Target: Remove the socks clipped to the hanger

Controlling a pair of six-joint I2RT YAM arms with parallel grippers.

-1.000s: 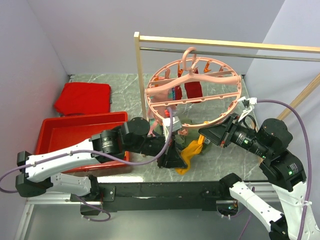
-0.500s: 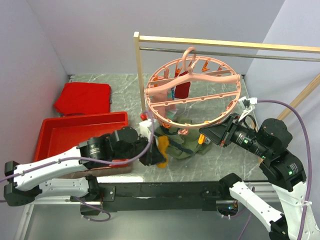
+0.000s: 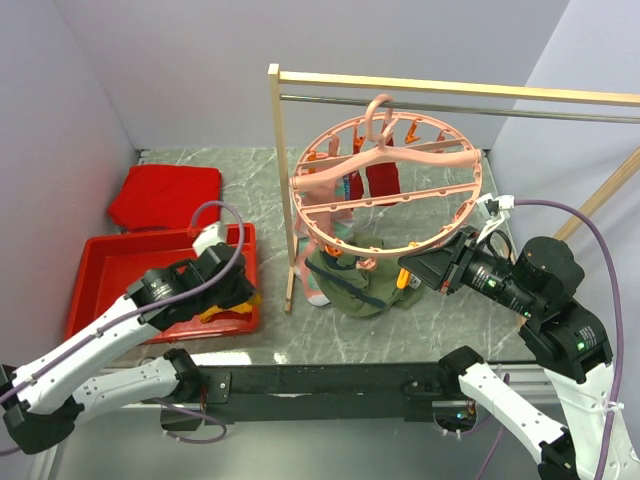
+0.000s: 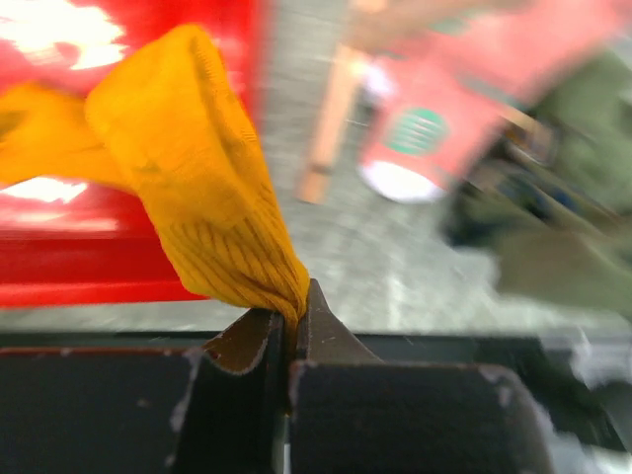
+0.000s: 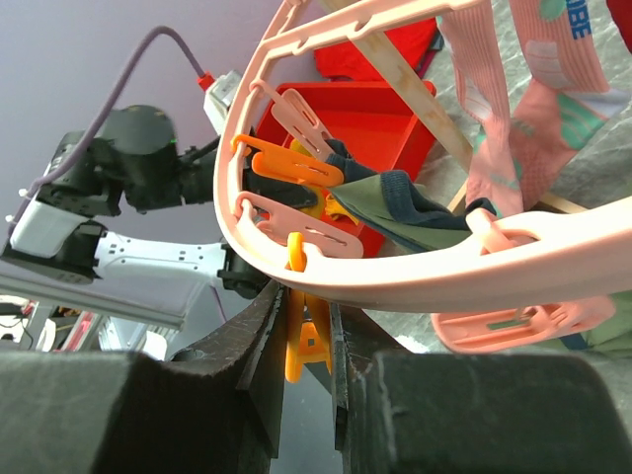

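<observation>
— What colour is the hanger [image 3: 440, 156]?
— Salmon pink, with orange clips [image 5: 281, 163].
— And the socks?
— A ribbed mustard sock [image 4: 207, 197], a pink sock [image 5: 553, 69] with teal patches, a red sock [image 3: 383, 180], an olive sock [image 3: 365, 285]. The tub [image 3: 105, 280] is red; the table [image 3: 440, 310] is grey-veined.

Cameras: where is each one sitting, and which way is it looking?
Top external: above and behind the arms, looking down at the hanger and red bin; both arms show.
Left wrist: on the left wrist, looking past the left gripper, shut on the yellow sock, toward the bin.
Right wrist: on the right wrist, looking across past the right gripper, shut on an orange clip under the hanger's ring; the left arm shows beyond.
Shared: right wrist and top views both show hanger, bin and left arm.
</observation>
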